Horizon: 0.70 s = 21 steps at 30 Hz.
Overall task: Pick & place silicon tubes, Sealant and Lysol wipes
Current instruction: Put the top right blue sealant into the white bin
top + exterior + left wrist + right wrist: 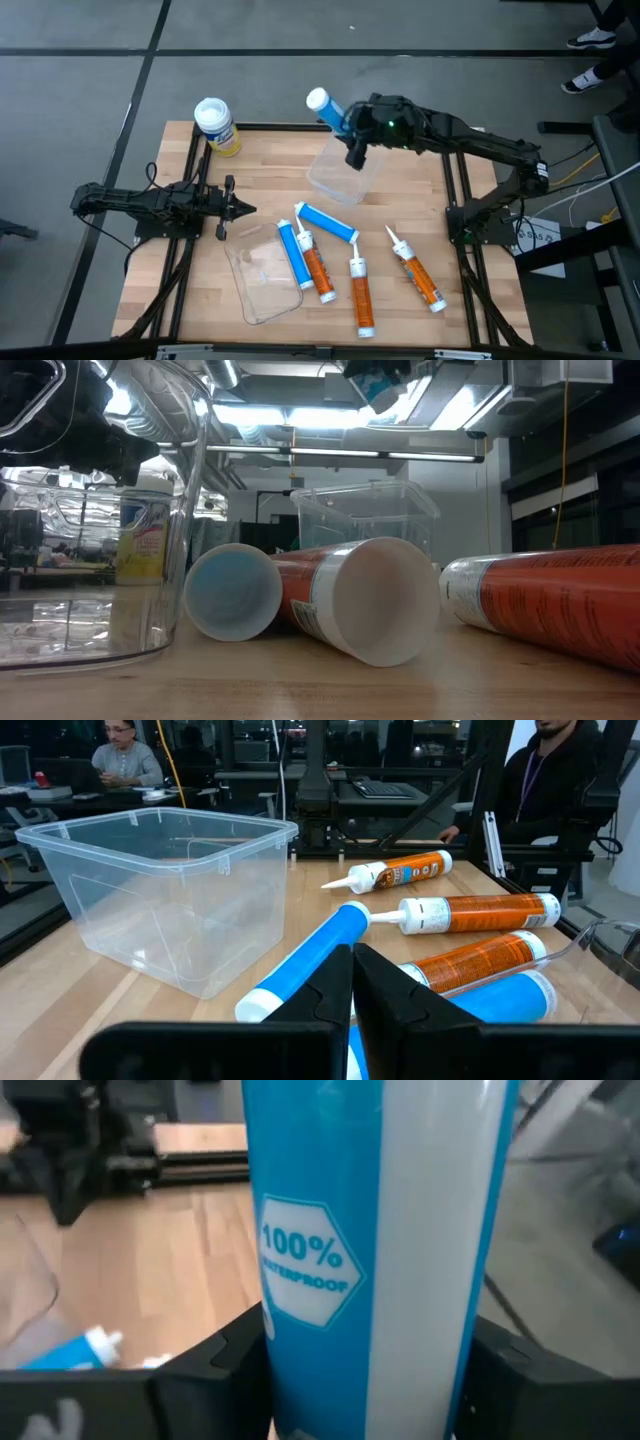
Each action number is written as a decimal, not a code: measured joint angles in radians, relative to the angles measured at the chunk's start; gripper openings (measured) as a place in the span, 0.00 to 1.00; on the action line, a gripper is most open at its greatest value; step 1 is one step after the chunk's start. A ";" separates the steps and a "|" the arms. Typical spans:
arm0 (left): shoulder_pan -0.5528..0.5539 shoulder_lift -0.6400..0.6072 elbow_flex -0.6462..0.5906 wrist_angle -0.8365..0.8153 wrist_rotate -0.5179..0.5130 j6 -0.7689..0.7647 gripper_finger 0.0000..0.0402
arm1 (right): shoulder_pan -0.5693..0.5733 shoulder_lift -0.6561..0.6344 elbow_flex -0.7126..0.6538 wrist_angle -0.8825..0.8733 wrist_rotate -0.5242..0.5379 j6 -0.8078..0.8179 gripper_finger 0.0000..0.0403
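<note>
My right gripper [350, 122] is shut on a blue tube [325, 106], above the far edge of a clear plastic bin [340, 172]. It also shows at the top of the low view [378, 382]. My left gripper [238, 208] is shut and empty, low over the table's left side. Two more blue tubes [328, 222] [292, 254] and three orange tubes [318, 270] [362, 296] [418, 274] lie on their sides on the table. The yellow Lysol wipes canister [216, 126] with a white lid stands upright at the far left corner. My right gripper pinches the blue tube's round body [330, 1280] between its two fingers [225, 1370], which lie across the tube on opposite sides. The tube is lifted clear of the table and the bin. It is tilted, with its white end [318, 99] pointing up and toward the far left.
A second clear container [262, 272] lies at the near left, beside the tubes. Black frame rails [455, 190] run along the table's left and right sides. People sit beyond the table in the left wrist view [125, 760].
</note>
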 joint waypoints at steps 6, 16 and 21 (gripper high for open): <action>0.000 0.000 0.000 0.000 0.000 0.000 0.03 | -0.078 0.030 0.000 0.032 -0.010 0.169 0.53; 0.000 0.000 0.000 0.000 0.000 0.000 0.02 | -0.102 0.041 -0.146 0.292 -0.137 0.279 0.53; 0.000 0.000 0.000 0.000 0.000 0.000 0.03 | -0.098 0.041 -0.208 0.414 -0.253 0.327 0.53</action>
